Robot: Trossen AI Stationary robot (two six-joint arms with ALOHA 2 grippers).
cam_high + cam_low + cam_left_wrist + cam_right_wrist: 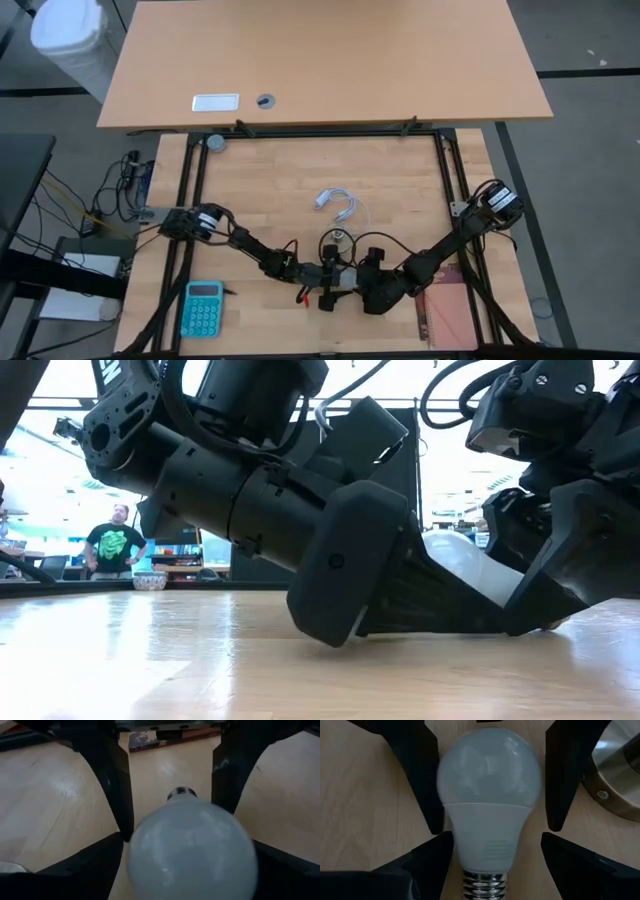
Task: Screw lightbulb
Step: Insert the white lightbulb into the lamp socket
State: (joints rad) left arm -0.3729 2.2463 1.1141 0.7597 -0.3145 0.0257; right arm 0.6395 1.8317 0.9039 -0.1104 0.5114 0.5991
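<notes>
The lightbulb (487, 800) lies on the wooden table (400, 190), low centre of the overhead frame, between the spread fingers of the left gripper (170, 795) and right gripper (490, 795); neither visibly clamps it.

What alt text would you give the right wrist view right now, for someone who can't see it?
A white lightbulb lies on the wooden table, its globe pointing away and its metal screw base nearest the camera, between dark fingers on either side. Both grippers' fingers frame it; whether any pad touches the bulb cannot be told. The edge of a silvery socket disc shows beside it.
</notes>
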